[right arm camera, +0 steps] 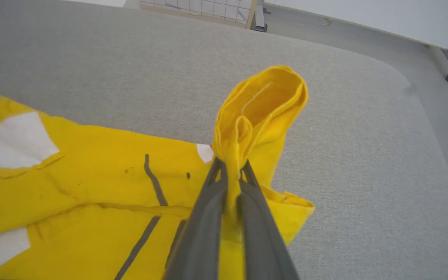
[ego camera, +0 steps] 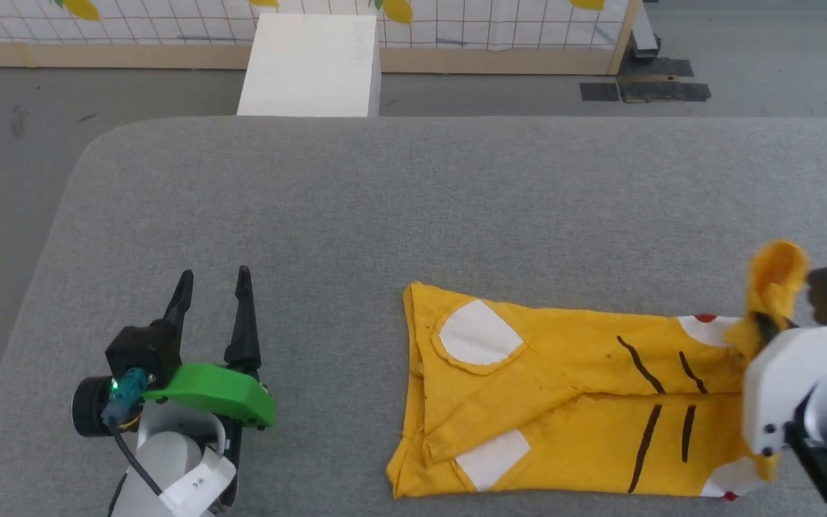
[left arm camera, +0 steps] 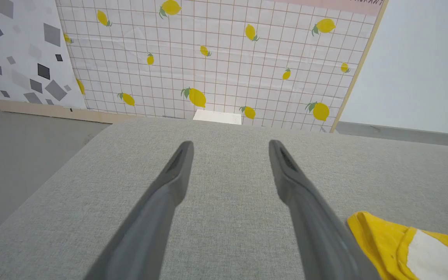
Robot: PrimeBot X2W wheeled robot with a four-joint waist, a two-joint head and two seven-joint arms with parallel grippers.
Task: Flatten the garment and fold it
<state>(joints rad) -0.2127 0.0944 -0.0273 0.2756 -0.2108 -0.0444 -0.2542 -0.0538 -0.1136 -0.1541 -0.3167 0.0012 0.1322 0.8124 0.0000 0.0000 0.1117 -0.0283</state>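
The garment (ego camera: 571,402) is a mustard-yellow T-shirt with white patches and black lines, lying as a long folded strip on the grey table at the front right. My right gripper (right arm camera: 231,165) is shut on the garment's (right arm camera: 72,186) right end and holds a bunch of yellow cloth lifted off the table, seen in the head view as a raised flap (ego camera: 772,280). My left gripper (ego camera: 214,291) rests open over bare table at the front left, well to the left of the shirt. Its left wrist view shows the gripper (left arm camera: 230,146) with spread fingers and a corner of the garment (left arm camera: 403,245) at the lower right.
The grey fabric-covered table (ego camera: 385,201) has rounded corners, with bare surface behind and left of the shirt. A white box (ego camera: 309,64) stands on the floor beyond the far edge. A lemon-print panel (left arm camera: 216,58) lines the back.
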